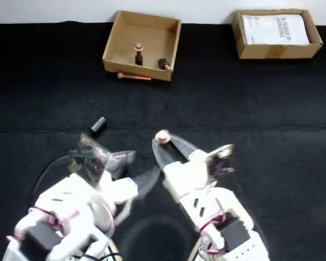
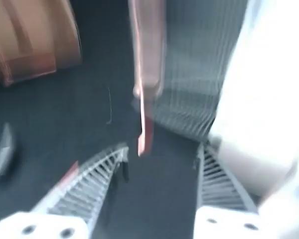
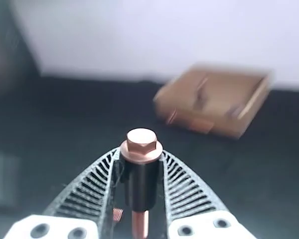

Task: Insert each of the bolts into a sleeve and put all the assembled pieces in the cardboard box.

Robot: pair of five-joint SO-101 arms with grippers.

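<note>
The R gripper [image 3: 140, 158] is clenched on a black sleeve [image 3: 139, 185] w/ a copper bolt [image 3: 141, 145] through it. The flanged head sits on top of the sleeve, and the shank end comes out below it. In the high view this piece is held near the middle of the black table [image 1: 271, 109], bolt head facing the camera.

The L gripper [image 1: 145, 164] is just beside the R one, on its left. Its fingers are released, wide apart, w/ nothing between them. In the left wrist view the held bolt, much blurred, hangs in front of these ribbed fingers [image 2: 97, 179].

A loose sleeve [image 1: 98, 124] lies on the table beyond the L gripper, apart from it.

The cardboard box [image 1: 152, 35] stands at the far side of the table. 2 assembled pieces are in it: one upright [image 1: 138, 54] near the centre, the other [image 1: 164, 64] tilted, close to the front wall. A loose bolt [image 1: 133, 76] lies outside, along the front wall of the box; if it touches the wall I cannot tell.

A second cardboard box [image 1: 271, 51] w/ a paper sheet [image 1: 274, 28] in it is at the far right, well apart.
</note>
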